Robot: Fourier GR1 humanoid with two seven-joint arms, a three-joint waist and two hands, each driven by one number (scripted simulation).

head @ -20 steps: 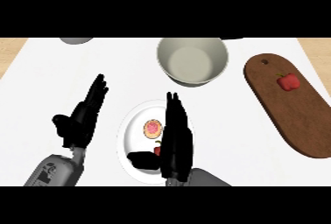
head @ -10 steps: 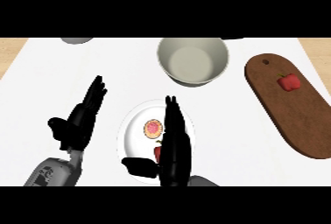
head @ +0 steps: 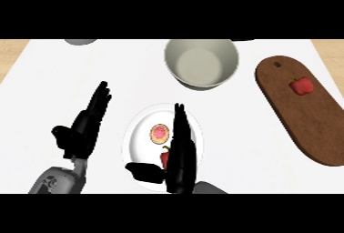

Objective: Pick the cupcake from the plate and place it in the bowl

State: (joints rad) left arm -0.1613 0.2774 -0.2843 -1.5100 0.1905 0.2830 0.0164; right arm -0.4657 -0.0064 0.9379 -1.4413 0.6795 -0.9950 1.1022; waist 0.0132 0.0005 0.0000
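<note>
A small cupcake (head: 160, 133) with pink frosting sits on a white plate (head: 144, 132) in the middle of the counter. My right hand (head: 181, 150) is over the plate's right half, fingers straight and pointing away, just right of the cupcake, with the thumb spread low left. It holds nothing. A red item (head: 164, 156) lies on the plate, partly under this hand. The pale bowl (head: 201, 61) stands beyond the plate, at the back. My left hand (head: 86, 125) rests open to the left of the plate.
A brown cutting board (head: 302, 113) lies along the right side with a red pepper (head: 301, 85) on its far part. A grey object (head: 80, 41) shows at the back left edge.
My right hand has drawn back a little towards me. The left hand, plate and bowl have stayed in place.
</note>
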